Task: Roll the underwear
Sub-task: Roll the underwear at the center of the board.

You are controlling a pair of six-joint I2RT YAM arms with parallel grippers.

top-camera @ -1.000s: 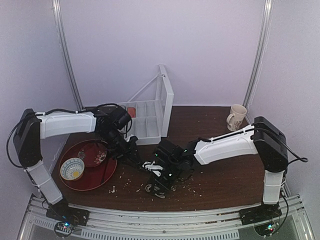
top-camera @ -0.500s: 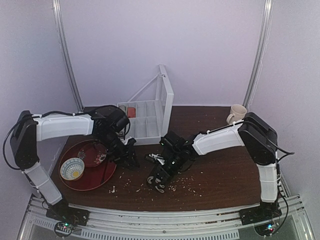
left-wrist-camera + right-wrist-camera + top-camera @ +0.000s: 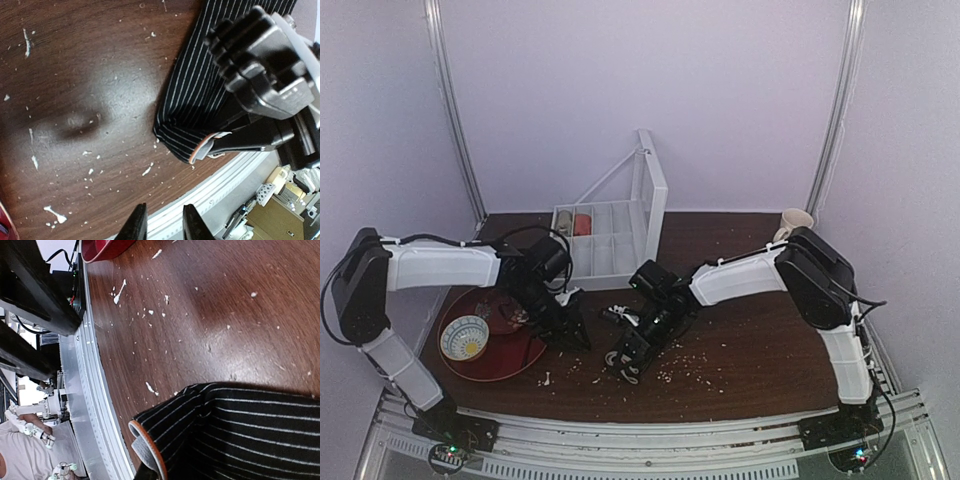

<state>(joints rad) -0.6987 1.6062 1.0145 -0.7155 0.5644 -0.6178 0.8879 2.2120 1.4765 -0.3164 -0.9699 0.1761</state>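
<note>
Underwear (image 3: 195, 95), black with pale pinstripes, lies bunched on the table (image 3: 760, 350) to the right of the red tray (image 3: 515, 358). Just beside the tray's right rim, the left gripper (image 3: 162, 226) hovers over bare wood with its fingers partly spread, holding nothing. Farther right of the tray, the right gripper (image 3: 222, 145) is pressed together on the garment's pale hem (a thin purchase on soft cloth). Risks, as judged:
- The hem may slip from that pinch and let the loose fold spring open.
- A pull away from the tray toward the nearby table rim could drag the fabric off.
- The empty left gripper may catch only one layer.
</note>
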